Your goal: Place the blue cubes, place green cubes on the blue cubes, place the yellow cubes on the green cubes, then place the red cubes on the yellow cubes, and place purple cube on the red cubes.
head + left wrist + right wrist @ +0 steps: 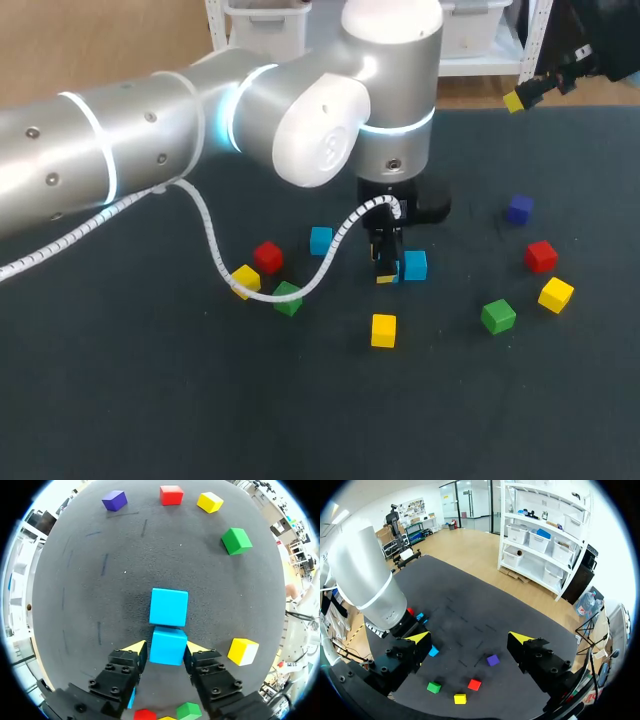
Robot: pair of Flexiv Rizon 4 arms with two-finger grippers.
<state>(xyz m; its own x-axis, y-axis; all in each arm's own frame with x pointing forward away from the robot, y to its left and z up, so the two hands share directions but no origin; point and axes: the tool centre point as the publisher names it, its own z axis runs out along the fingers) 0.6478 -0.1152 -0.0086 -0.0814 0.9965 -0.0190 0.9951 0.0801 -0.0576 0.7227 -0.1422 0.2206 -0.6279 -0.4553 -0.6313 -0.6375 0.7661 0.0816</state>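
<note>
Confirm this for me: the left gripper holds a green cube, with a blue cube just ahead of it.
Not right. The held cube in the left gripper is blue, not green; the left wrist view shows it. Another blue cube does sit just ahead of it.

Bright, even light — soft shadows

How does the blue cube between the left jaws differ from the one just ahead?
The gripped cube is clamped between the left jaws; the cube ahead lies free. The gripped cube sits nearer the left arm, the cube ahead farther out. Both are the same blue.
</note>
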